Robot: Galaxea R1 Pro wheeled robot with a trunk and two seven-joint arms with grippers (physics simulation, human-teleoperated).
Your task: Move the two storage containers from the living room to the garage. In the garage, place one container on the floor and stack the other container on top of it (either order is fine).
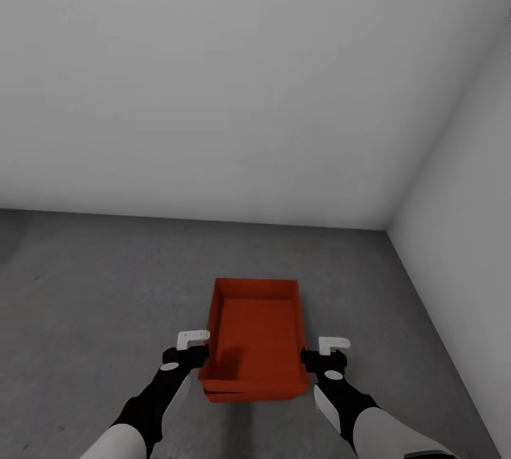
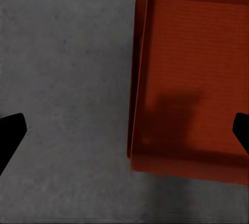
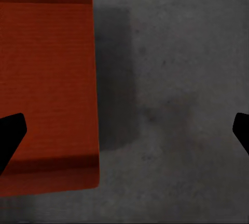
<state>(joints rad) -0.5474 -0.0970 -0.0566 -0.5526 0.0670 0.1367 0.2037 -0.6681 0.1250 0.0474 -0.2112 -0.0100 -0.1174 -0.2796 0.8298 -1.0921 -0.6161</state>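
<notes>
Presently, two orange-red storage containers point(image 1: 257, 342), one nested on the other, lower rim point(image 1: 248, 395) visible beneath the upper, on dark grey concrete floor point(image 1: 92, 289) of the garage, near the white walls' corner point(image 1: 387, 228). Left pincer point(image 1: 193, 345) beside the stack's left wall, spread, straddling the rim. Right pincer point(image 1: 325, 352) beside its right wall, spread likewise, holding nothing.

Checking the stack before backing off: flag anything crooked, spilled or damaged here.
Nothing stands out. The upper container sits nested in the lower container on the concrete floor, edges nearly flush, no damage or spill. Left gripper and right gripper are open astride the sides.
</notes>
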